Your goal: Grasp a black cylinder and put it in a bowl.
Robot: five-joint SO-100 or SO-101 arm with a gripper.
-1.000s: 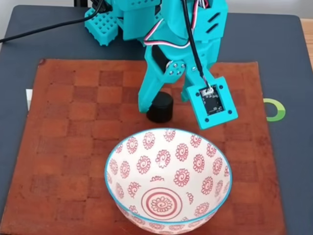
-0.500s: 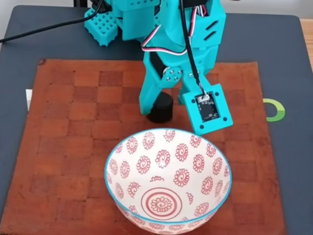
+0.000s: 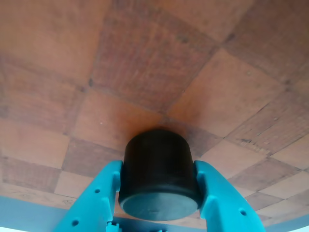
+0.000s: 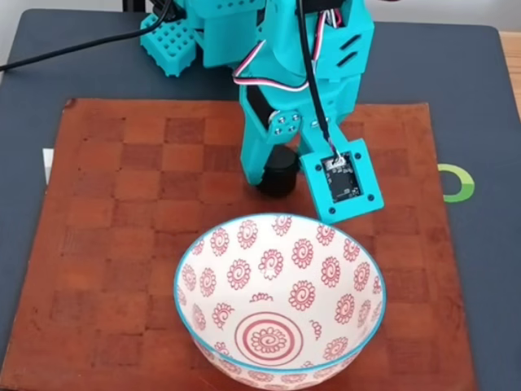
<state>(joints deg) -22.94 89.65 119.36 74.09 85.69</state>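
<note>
Wrist view close — fixed view overhead, frontal

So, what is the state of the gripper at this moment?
Gripper: closed on the black cylinder, one finger touching each side, above the checkered mat.

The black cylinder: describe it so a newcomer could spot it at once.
On the brown checkered mat, look just beyond the far rim of the large white ceramic bowl with red floral medallions. There, between the teal gripper's fingers, sits the small matte black cylinder, the mat's one dark, plain, flat-topped object.
</note>
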